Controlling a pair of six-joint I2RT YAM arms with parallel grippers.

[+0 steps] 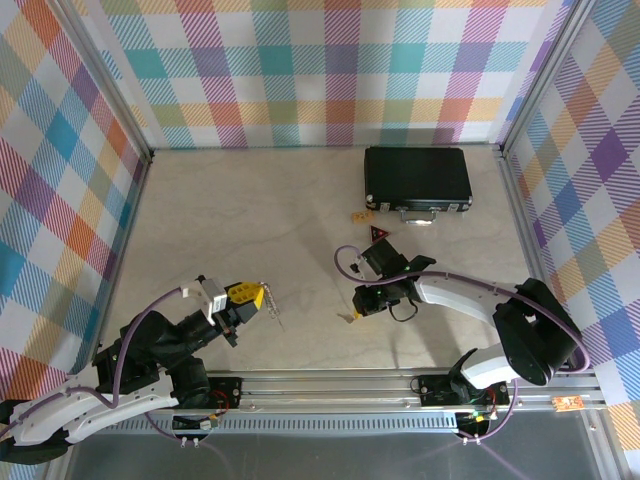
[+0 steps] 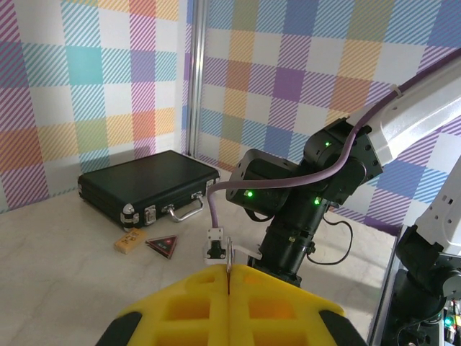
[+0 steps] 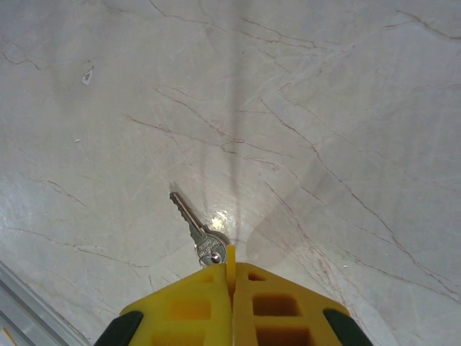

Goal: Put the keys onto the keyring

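Bench (image 1: 300, 210) surface is hard and slick, so anything dropped here will likely lie flat and be awkward to pinch up again. The black case (image 1: 417, 180) sits at the far right, well apart from the work, and poses little threat. The left gripper (image 1: 258, 296) is clenched on the keyring (image 1: 272, 308), which juts from its fingertips. In the left wrist view the ring shows edge-on as a thin sliver, so I cannot tell how deep the hold is, and a shallow one could let it swivel when pushed. The right gripper (image 3: 232, 268) is shut by the head of the key, with the blade pointing away; whether the key is on the bench or just above it, I cannot tell. The likeliest failure, I judge, is the small key twisting in a narrow pinch as it meets a prong, then slipping free. The tan tag (image 1: 360, 215) and red tag (image 1: 378, 233) near the case could be mistaken for keys
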